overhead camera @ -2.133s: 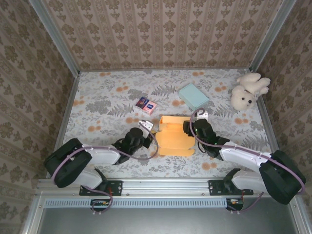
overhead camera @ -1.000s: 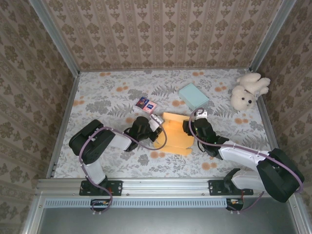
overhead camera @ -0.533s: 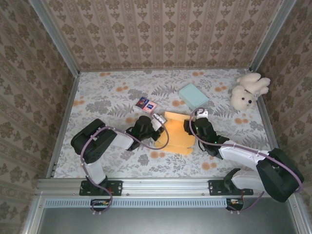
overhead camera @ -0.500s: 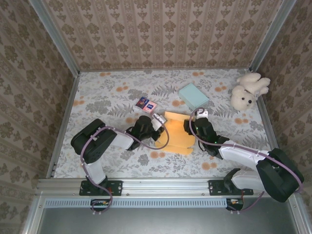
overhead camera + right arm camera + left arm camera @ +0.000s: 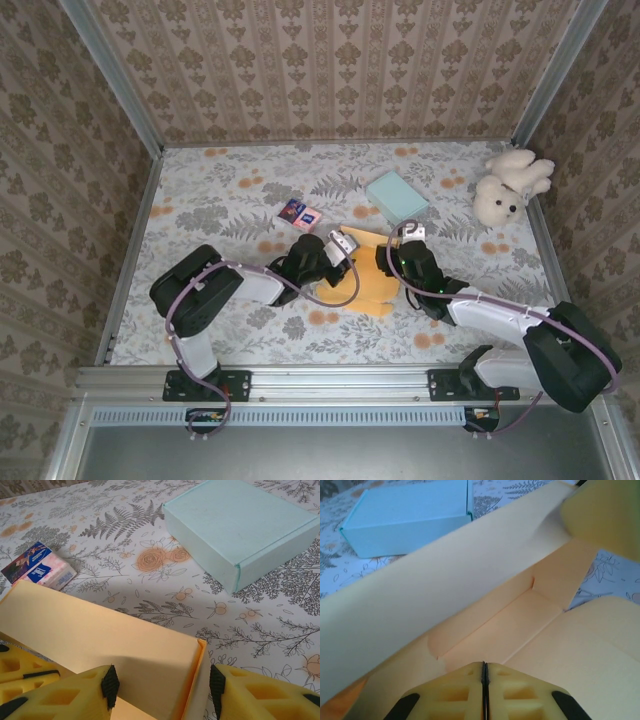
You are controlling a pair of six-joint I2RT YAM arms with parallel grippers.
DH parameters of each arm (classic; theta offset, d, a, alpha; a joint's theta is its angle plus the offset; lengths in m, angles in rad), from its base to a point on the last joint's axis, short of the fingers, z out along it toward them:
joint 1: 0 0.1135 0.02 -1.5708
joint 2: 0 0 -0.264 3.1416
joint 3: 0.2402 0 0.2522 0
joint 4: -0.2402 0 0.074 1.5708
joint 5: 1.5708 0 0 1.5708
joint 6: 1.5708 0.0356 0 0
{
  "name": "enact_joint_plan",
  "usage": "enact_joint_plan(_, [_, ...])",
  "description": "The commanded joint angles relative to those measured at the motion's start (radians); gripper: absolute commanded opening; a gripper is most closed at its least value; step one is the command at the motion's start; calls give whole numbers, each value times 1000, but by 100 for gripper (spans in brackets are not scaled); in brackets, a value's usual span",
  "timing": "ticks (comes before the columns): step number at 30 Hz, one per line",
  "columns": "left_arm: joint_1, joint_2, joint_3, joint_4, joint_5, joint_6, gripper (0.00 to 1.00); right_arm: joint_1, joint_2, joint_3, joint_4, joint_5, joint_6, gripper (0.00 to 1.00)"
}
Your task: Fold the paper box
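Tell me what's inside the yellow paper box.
Inside the paper box, the left wrist view shows bare card and fold creases, with no contents seen. The near part lies hidden under the shut left tool.

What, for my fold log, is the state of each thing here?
paper box: partly folded, one long wall raised, top open.
left gripper: shut, tips inside the paper box.
right gripper: jaws apart, one on each side of the paper box's wall; grip unclear.
teal box: closed.
bear: lying down.
packets: lying flat, side by side.
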Motion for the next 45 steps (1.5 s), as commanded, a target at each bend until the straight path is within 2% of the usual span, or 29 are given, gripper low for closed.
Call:
enact_joint_plan(1, [3, 19, 7, 11, -20, 3, 9, -8, 29, -7, -73, -32, -24, 54])
enact_joint_plan(9, [-4, 30, 33, 24, -64, -20, 4, -10, 41, -7, -62, -42, -21, 54])
enact_joint_plan(11, [-13, 45, 46, 27, -111, -27, 0, -10, 43, -7, -60, -45, -20, 54])
enact_joint_plan(15, [-27, 91, 73, 42, -225, -55, 0, -10, 46, -10, -53, -52, -17, 54])
enact_joint_plan(20, [-41, 135, 96, 57, -314, -96, 0, -10, 52, -15, -43, -57, -14, 54])
enact_joint_plan(22, [-49, 142, 102, 58, -322, -102, 0, -10, 56, -16, -38, -58, -14, 54])
enact_joint_plan(28, [-50, 87, 46, 59, -249, -86, 0, -11, 59, -14, -47, -48, -15, 54])
enact_joint_plan(35, [4, -100, -90, -9, -208, -155, 8, -17, 54, -10, -66, -29, -10, 54])
enact_joint_plan(37, [13, -137, -125, -7, -194, -162, 15, -18, 53, -10, -65, -31, -10, 54])
enact_joint_plan(39, [27, -147, -128, -26, -184, -160, 26, -19, 52, -10, -64, -33, -8, 54])
enact_joint_plan(45, [81, -124, -104, -40, -138, -155, 38, -21, 39, -15, -71, -38, -7, 54])
